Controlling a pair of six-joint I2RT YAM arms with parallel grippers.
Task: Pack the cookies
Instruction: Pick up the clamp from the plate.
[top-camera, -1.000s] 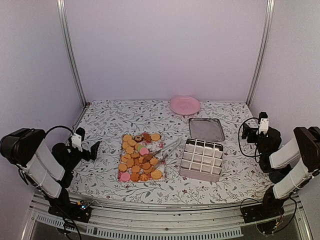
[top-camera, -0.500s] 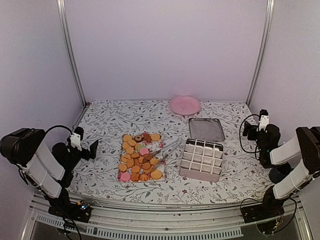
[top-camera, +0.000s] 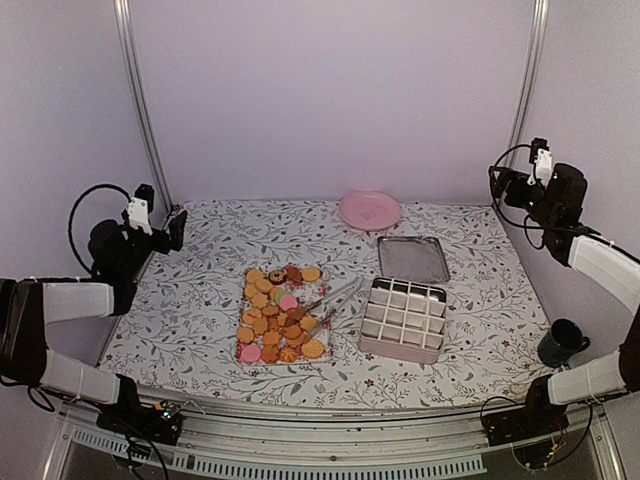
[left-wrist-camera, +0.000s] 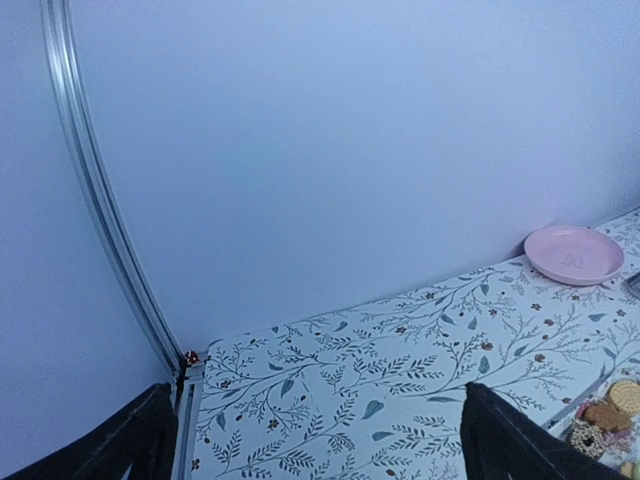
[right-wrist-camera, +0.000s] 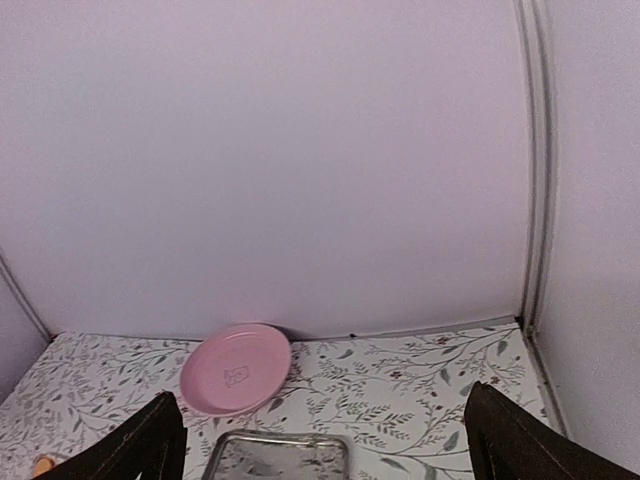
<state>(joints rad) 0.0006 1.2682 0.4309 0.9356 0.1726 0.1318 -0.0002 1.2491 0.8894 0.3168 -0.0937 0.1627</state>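
The cookies (top-camera: 279, 315) lie heaped just left of the divided tin (top-camera: 403, 320), tongs (top-camera: 335, 298) resting across them, handy for lifting; the lid (top-camera: 412, 258) sits behind the tin, so its compartments stand free for filling. The left gripper (top-camera: 172, 230) and right gripper (top-camera: 500, 186) hang high at either side, jaws spread apart, holding nothing.

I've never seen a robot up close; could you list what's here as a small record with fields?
cookies: flat pile left of centre, mostly orange
tongs: resting on the pile's right side
divided box: right of the cookies, compartments look empty
metal tray: flat behind the box
pink plate: far edge, empty
left tool: open, holding nothing
right tool: open, holding nothing
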